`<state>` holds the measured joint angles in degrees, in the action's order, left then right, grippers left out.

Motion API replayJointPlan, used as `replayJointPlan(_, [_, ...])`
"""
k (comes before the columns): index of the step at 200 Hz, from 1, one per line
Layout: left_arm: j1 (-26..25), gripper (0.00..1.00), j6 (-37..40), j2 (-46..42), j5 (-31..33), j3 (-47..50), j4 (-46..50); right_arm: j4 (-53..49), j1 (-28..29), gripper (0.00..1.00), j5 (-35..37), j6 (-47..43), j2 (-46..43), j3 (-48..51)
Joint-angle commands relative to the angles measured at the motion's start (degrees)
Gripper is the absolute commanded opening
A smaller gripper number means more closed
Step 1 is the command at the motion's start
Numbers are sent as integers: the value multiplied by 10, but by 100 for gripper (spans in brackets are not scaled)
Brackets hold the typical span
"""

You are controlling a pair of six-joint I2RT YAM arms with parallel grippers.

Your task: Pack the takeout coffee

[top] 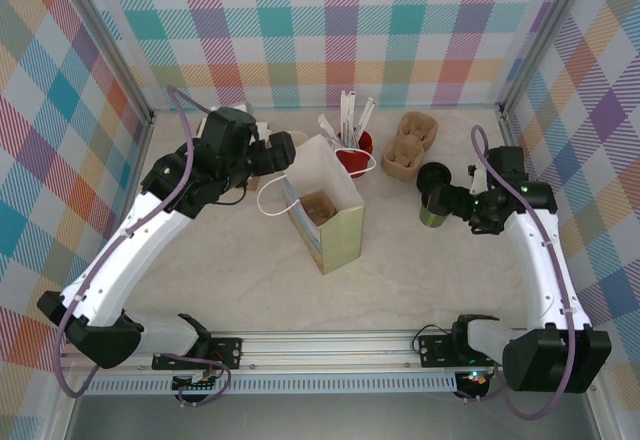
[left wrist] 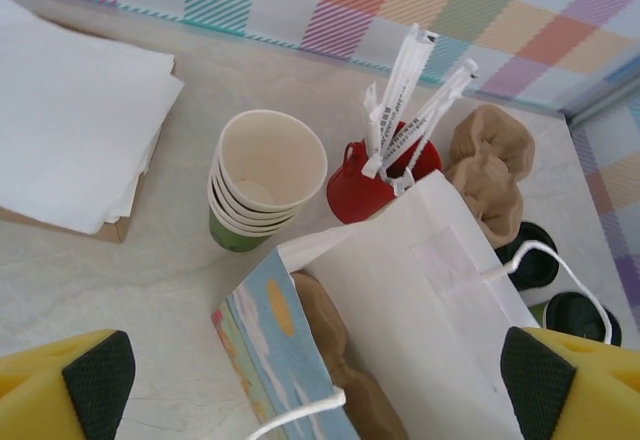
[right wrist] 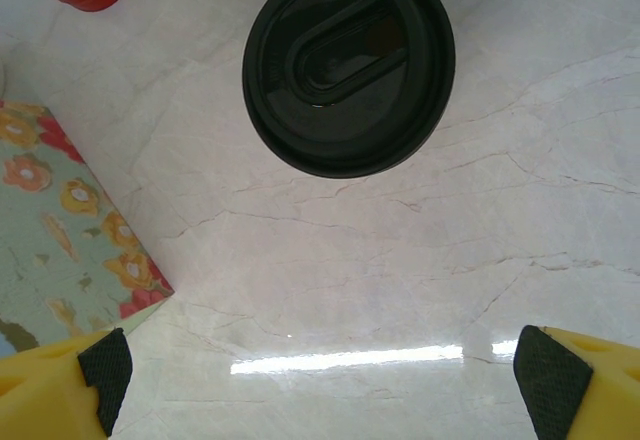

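The takeout coffee [right wrist: 348, 65], an olive-green cup with a round black lid, stands on the table right of the bag, and its green side [top: 432, 217] shows beside my right gripper. A second black lid [top: 434, 175] sits just behind it. My right gripper [right wrist: 320, 370] hovers open over bare table, just short of the lid, with nothing between its pads. The paper bag [top: 325, 210] stands open in the middle with a brown cardboard carrier [left wrist: 335, 345] inside. My left gripper [left wrist: 320, 380] hangs open above the bag's mouth [left wrist: 400, 290], its pads wide on either side and gripping nothing.
A stack of cream paper cups [left wrist: 268, 175] and a red cup [left wrist: 375, 185] of white stirrers stand behind the bag. Brown carriers [top: 410, 145] lie at the back right. White napkins [left wrist: 70, 110] lie at the back left. Checked walls close the sides and back.
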<state>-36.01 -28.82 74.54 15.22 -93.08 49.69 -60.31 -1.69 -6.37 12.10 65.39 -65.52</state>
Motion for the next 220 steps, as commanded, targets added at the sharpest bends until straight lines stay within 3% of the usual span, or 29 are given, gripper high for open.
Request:
replayJointPlan(1, [5,99,58,-31,-24,17,-12,-21,-2,100,15,-22,12,-15])
replayJointPlan(95, [5,100,81,-126,-68,130,-12,-49,19,100,48,-58,108,-43])
replayJointPlan(220, [5,100,80,-132,-52,137,-5,-44,50,100,86,-71,241,-102])
